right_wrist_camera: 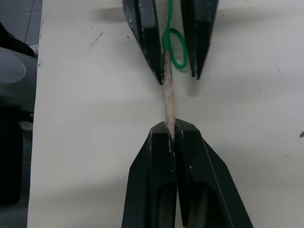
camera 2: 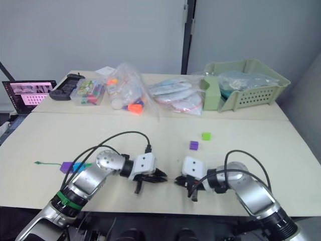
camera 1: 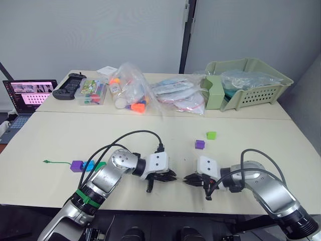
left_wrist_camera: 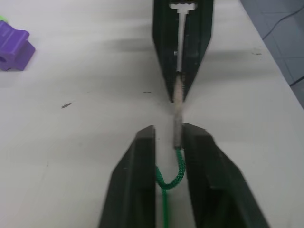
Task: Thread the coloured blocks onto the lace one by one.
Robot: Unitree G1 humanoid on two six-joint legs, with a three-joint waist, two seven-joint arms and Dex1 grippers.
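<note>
Behind the cream table a grey wall is standing, and near the front edge of this table the two grippers are facing each other tip to tip. The right gripper is pressing its jaws together on the pale tip of the lace, while the left gripper is keeping its jaws a little spread around the same tip, so a clean handover probably needs the left one holding firm as the right one lets go. Beyond the grippers the purple block and the lime green block are lying on open surface, well apart from the front edge.

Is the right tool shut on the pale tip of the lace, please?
Yes, in the right wrist view the right tool is closed with the lace's pale tip pinched between its fingers.
</note>
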